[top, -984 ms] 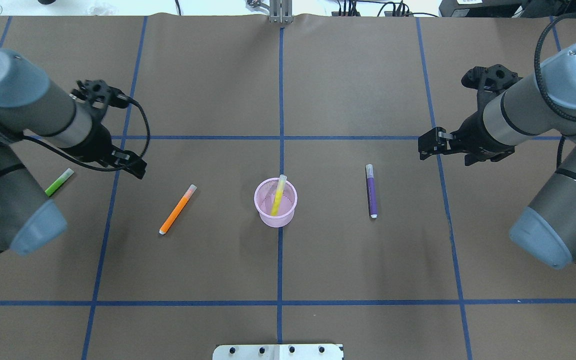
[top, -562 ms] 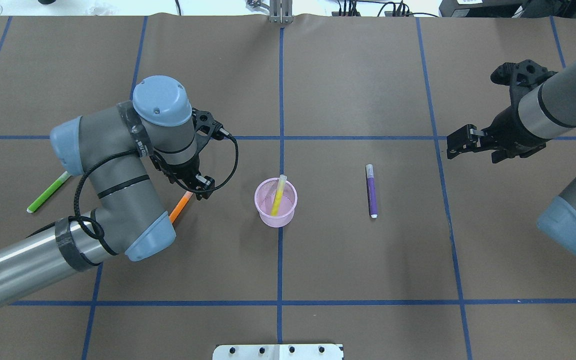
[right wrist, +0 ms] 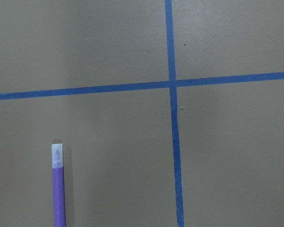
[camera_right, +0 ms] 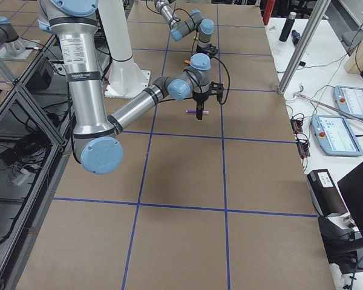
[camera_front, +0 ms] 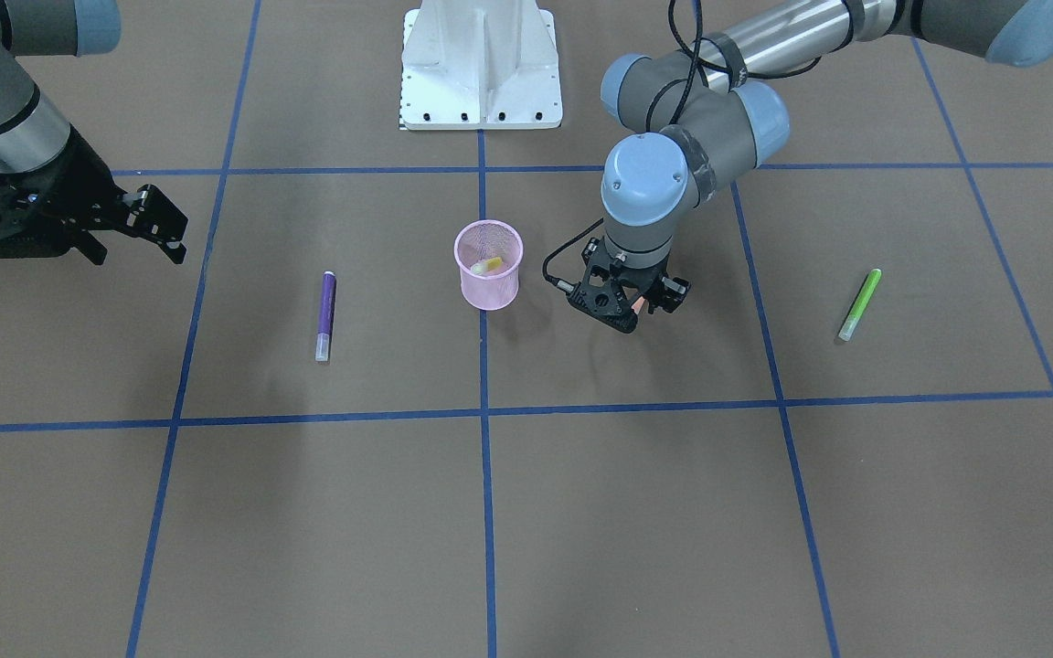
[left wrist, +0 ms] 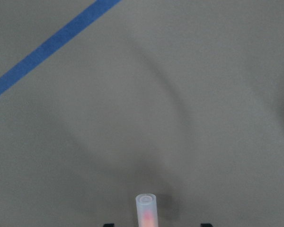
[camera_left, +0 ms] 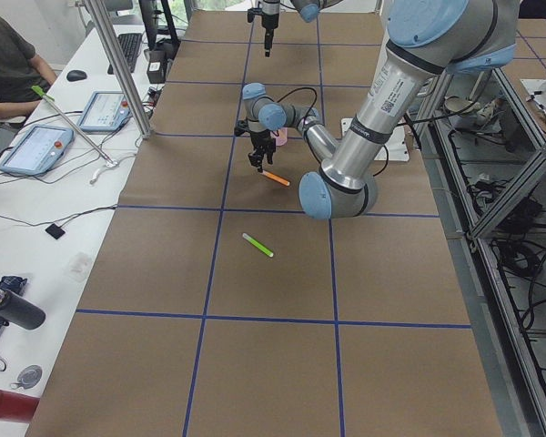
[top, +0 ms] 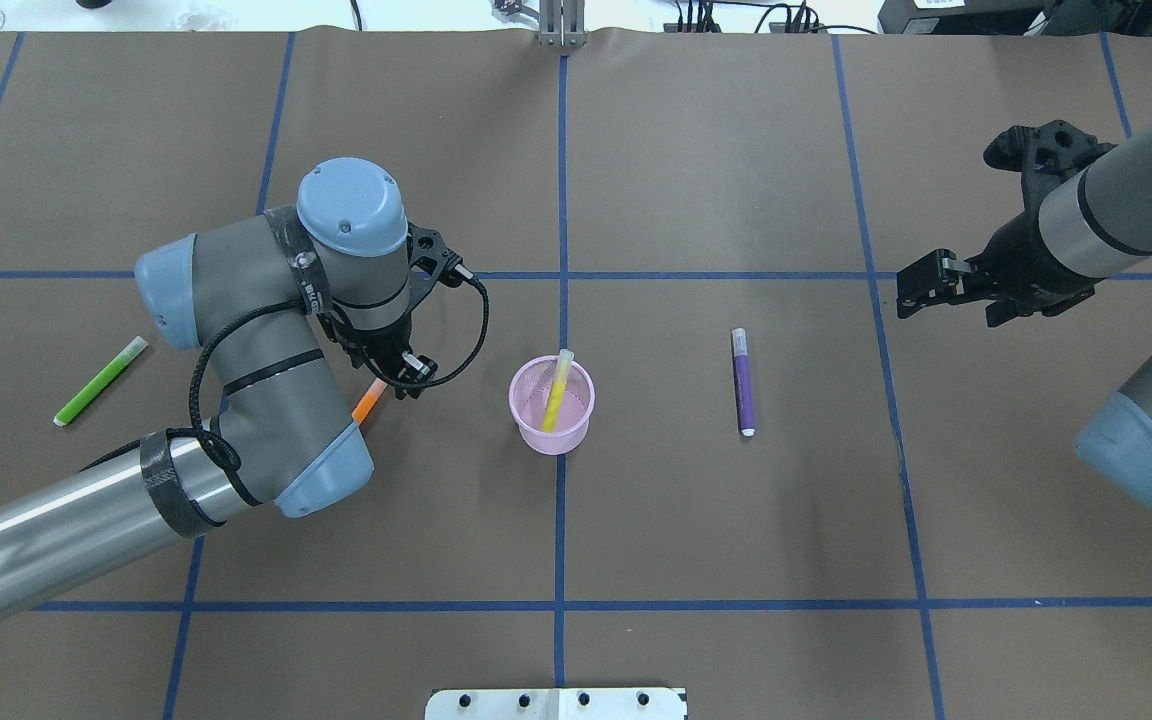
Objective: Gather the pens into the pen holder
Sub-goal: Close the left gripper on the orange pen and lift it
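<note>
The pink mesh pen holder (top: 554, 443) stands at the table's middle with the yellow pen (top: 558, 388) leaning inside; it also shows in the front view (camera_front: 488, 285). My left gripper (top: 402, 380) is low over the cap end of the orange pen (top: 368, 402), jaws open on either side of it. The left wrist view shows the pale cap (left wrist: 146, 208) between the fingertips. The purple pen (top: 743, 385) lies right of the holder. The green pen (top: 99, 382) lies at the far left. My right gripper (top: 906, 292) is open and empty, held above the table right of the purple pen.
Blue tape lines cross the brown table cover. The left arm's elbow (top: 316, 480) hangs over the lower part of the orange pen. The white robot base (camera_front: 481, 64) stands on the robot's side. The purple pen also shows in the right wrist view (right wrist: 58, 189).
My left arm has swung in from the far left and come down over the orange pen's cap end. My right arm has drawn back to the right. No pen has moved.
</note>
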{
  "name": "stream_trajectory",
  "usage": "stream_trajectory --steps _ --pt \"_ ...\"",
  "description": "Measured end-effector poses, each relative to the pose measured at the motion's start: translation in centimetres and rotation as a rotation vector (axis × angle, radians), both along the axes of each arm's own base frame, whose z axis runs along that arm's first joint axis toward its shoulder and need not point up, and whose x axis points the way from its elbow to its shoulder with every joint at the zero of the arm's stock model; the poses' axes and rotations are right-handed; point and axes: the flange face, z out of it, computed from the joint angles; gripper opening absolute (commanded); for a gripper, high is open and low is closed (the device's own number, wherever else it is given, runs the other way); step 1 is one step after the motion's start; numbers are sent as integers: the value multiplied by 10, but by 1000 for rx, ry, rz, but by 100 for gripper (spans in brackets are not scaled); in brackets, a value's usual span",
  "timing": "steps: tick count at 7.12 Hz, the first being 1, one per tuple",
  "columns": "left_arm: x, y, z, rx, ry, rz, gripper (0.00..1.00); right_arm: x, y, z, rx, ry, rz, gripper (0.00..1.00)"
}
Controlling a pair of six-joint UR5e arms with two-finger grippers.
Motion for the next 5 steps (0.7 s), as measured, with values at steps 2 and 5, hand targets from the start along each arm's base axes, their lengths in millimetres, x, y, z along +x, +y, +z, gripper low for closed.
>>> stream_trajectory --steps 2,5 --pt "-1 1 12 -16 -23 2 66 0 0 -1 1 -1 0 100" --pt "-1 4 22 -32 -35 5 58 0 0 -1 5 -5 2 100"
